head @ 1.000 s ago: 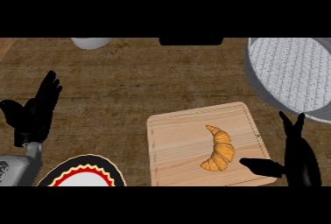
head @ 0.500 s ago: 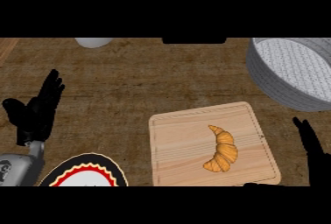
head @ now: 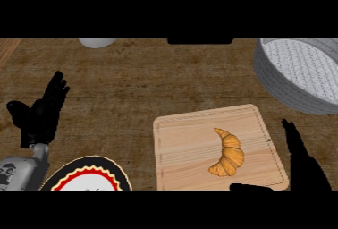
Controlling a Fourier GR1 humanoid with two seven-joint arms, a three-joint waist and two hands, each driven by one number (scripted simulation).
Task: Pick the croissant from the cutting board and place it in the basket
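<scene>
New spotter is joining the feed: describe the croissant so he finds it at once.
Find the pale wooden cutting board at lower centre-right of the brown counter. The croissant lies on its right half, left of the right hand. It is the only golden, ridged crescent; the grey basket and patterned plate look nothing like it.

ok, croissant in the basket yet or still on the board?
Still on the board. The croissant lies on the cutting board; the basket at upper right shows only bare weave, and neither hand holds it.
</scene>
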